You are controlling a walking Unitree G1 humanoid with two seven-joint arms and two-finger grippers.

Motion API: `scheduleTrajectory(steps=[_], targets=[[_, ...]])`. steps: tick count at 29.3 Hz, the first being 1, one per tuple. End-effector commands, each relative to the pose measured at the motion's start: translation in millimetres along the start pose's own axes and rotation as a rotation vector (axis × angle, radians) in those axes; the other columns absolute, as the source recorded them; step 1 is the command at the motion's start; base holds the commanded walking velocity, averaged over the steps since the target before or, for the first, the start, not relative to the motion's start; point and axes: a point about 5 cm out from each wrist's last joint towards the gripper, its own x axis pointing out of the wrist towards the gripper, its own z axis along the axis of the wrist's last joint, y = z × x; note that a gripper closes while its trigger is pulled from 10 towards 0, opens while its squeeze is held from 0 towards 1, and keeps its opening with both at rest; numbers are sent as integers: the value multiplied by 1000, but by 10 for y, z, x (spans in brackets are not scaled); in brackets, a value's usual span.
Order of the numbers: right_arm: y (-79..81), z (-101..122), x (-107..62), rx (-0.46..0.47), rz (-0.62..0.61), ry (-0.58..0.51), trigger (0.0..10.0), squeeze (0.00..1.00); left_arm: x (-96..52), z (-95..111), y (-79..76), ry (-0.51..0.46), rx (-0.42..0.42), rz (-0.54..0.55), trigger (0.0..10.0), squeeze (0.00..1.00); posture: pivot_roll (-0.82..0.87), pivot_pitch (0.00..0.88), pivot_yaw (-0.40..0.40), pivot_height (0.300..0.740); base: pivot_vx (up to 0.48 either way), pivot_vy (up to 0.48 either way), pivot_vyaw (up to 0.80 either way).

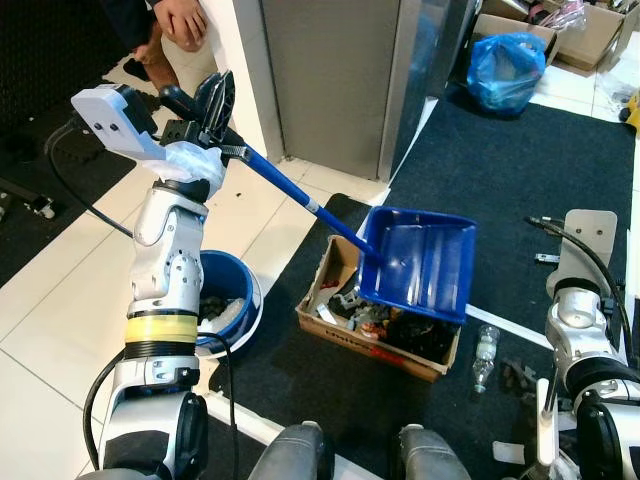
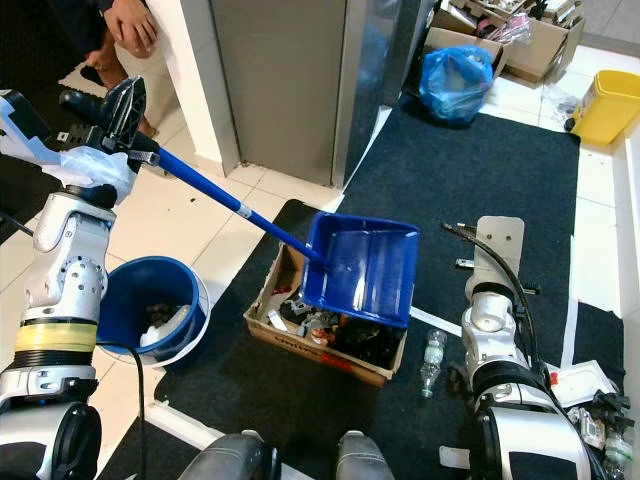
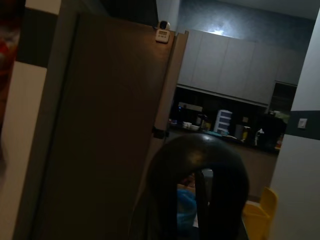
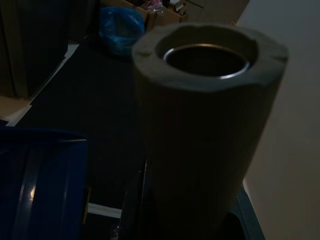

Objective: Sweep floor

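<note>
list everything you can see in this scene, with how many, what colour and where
dustpan: one, blue, long handle, tipped over the cardboard box
cardboard box: one, brown, full of debris, on the dark mat
bucket: one, blue, on the tiles beside the box
bottle: one, clear, lying on the mat by the box
plastic bag: one, blue, far end of the mat
yellow bin: one, far corner
person's hand: one, beside the pillar
left gripper: black, raised, shut on the dustpan handle
right gripper: low, around a pale tube, probably the broom handle
</note>
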Motion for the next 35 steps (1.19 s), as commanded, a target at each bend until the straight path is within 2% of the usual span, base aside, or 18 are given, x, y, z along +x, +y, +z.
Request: scheduleTrajectory(steps=[1,3,12,17,30,35], targets=[[0,21,26,-24,7,8,10000,0,-11,47,-55,-35,-43,-20,10000,0,130,0,-7,740,0,0,0],[-9,8,29,-21,7,20,10000,0,-53,18,-79,-12,-91,-18,10000,0,129,0,-10,740,0,0,0],[-8,-13,36,-31,17,46,10000,0,-138,-78,-118,28,-173,-26,10000,0,132,0,-16,740,0,0,0],[4,-33,27,-26,18,59,10000,0,-165,-65,-64,32,-176,-6,10000,0,132,0,-15,740,0,0,0],[7,-43,25,-10,14,70,10000,0,-236,-108,-90,72,-234,-39,10000,0,131,0,-12,740,0,0,0],[20,-50,17,-4,18,73,10000,0,-288,-144,-108,99,-233,-58,10000,0,133,1,-13,740,0,0,0]])
